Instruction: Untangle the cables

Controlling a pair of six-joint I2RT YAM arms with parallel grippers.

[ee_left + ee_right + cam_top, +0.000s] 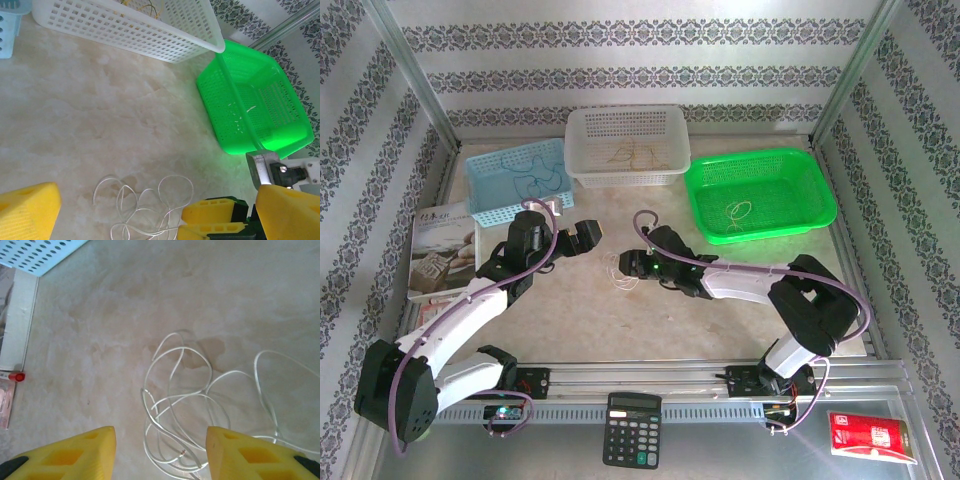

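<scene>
**A:** Cables [620, 272]: where are they, and which way do they run?

**B:** One whitish tangle [180, 400] lies flat on the surface [580, 320], in the middle, between the tips of the two arms. It is a loose heap of loops, so it points nowhere in particular. In the right wrist view it spreads wider sideways than deep, and one big loop trails off to the right edge.

**A:** And against the jaws?

**B:** The right jaws stand apart and grip nothing. Their yellow fingers [70, 455] straddle the near part of the tangle, and the rest lies ahead of them and to the right. The left jaws are spread wide and are empty too. In the left wrist view the loops [145, 205] sit between the left arm's fingers [25, 212], and the right arm's fingertips [210, 212] are just beside the loops. From above, the left jaws are near the tangle, up and to its left, and the right jaws are just beside it on its right.

**A:** Counts?

**B:** One tangle on the surface; I cannot count its strands. There are three baskets along the far side. The blue basket [505, 212] holds one dark blue cable [528, 183]. The white basket [625, 178] holds one tan cable [635, 155]. The green basket [790, 185] holds one pale loop [740, 212]. Two arms, two pairs of jaws.
</scene>
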